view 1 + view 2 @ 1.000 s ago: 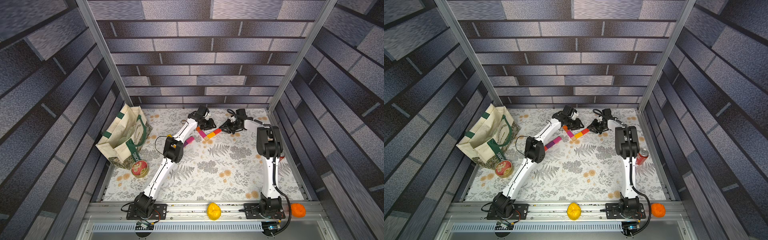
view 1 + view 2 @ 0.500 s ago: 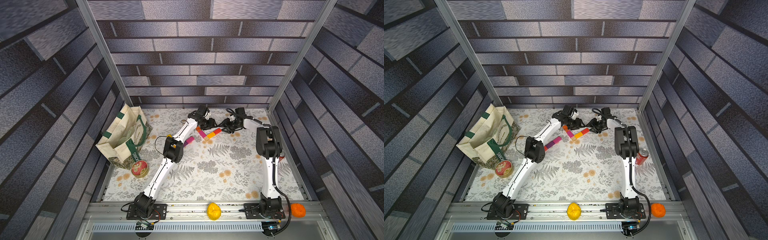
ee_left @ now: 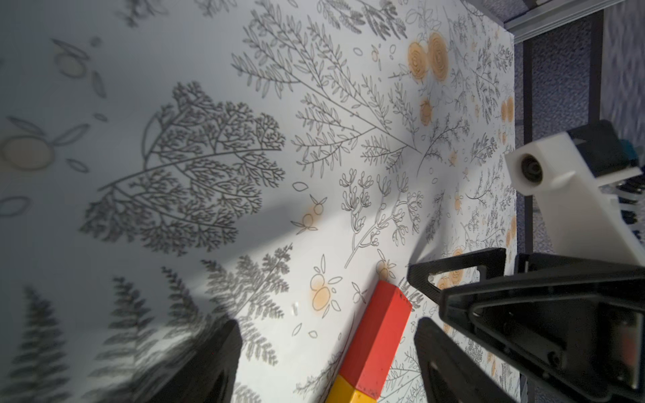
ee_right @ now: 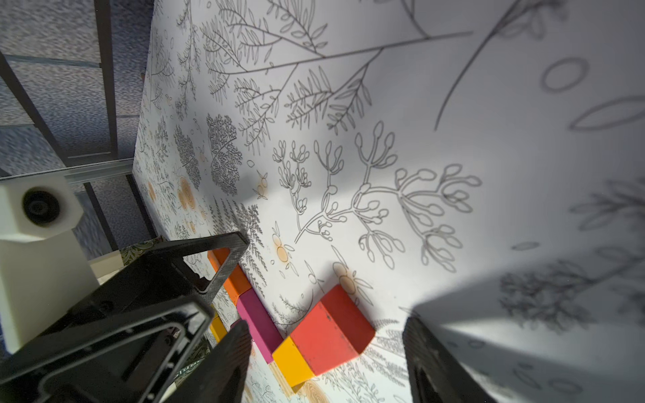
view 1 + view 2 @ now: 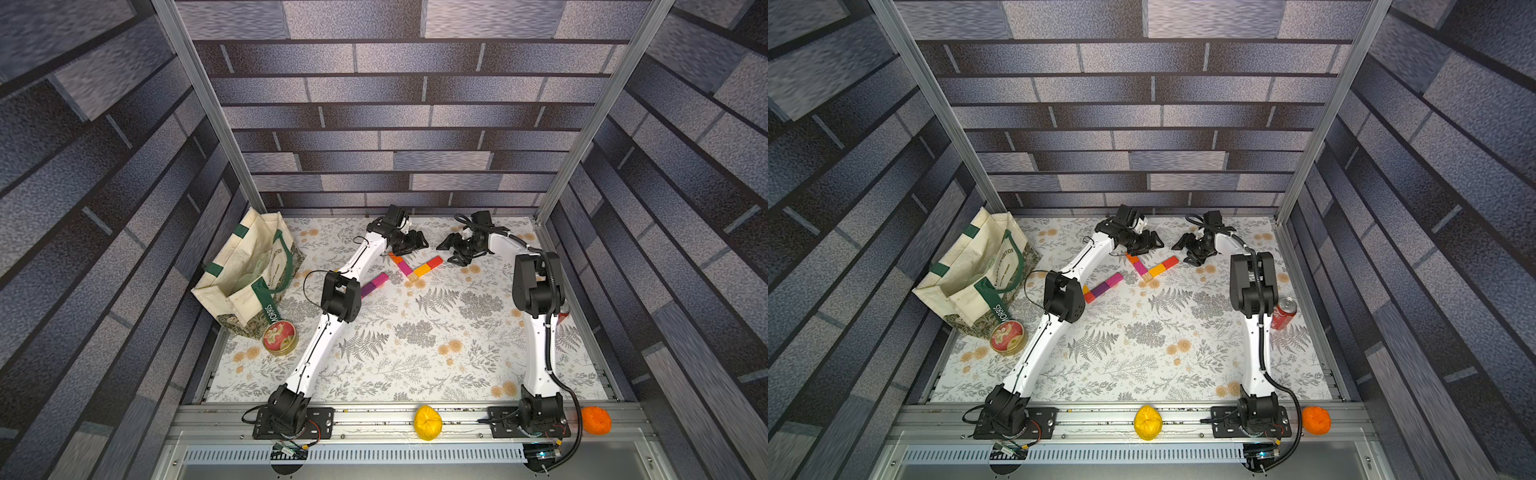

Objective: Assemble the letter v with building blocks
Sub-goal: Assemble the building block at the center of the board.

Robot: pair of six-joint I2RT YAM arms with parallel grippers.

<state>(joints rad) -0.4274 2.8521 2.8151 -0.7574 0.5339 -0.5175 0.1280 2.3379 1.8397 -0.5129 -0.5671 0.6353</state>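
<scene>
Near the back wall (image 5: 395, 166), in both top views, the block V (image 5: 420, 270) is seen laid on the mat (image 5: 415, 332), just beside the left gripper (image 5: 420, 245) and right gripper (image 5: 446, 254). From the left wrist, its jaws are seen parted, a red block (image 3: 377, 335) lying between them. From the right wrist, jaws are likewise parted, nothing clamped.

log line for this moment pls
left gripper: open, empty | right gripper: open, empty | letter v: two block rows meeting at a point | spare blocks: separate row, apart from v
</scene>
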